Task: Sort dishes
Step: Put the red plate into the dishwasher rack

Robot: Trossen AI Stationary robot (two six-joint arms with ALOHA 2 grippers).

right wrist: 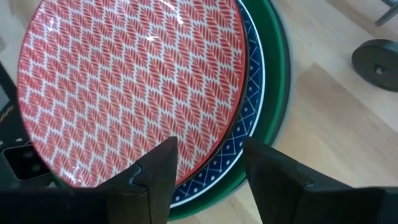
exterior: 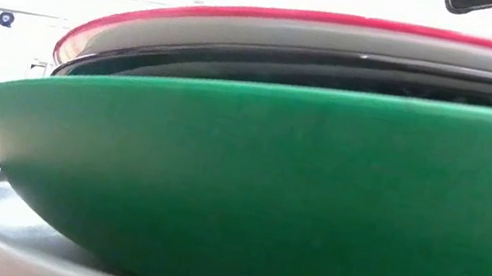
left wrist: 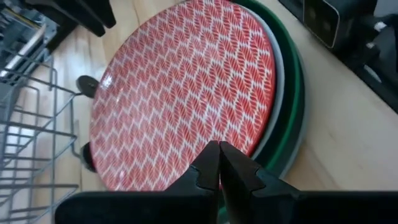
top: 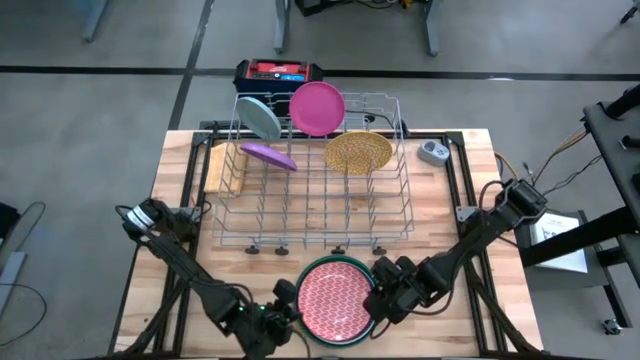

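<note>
Several stacked plates (top: 335,300) sit at the worktop's near edge: stiff, slippery, breakable; grip the rim. Left gripper (left wrist: 219,163) jaws closed, empty; right gripper (right wrist: 208,163) jaws open, empty.

A silver wire dish rack (top: 320,190) stands mid-table (a small grey device (top: 433,152) just beside it).

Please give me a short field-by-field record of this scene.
stack: red patterned plate on top, then a blue patterned plate and a green plate, near table edge
rack: holds pale blue plate, pink plate, purple plate, yellow plate
left gripper: jaws shut, at the stack's rim
right gripper: jaws open, over the stack's edge
</note>
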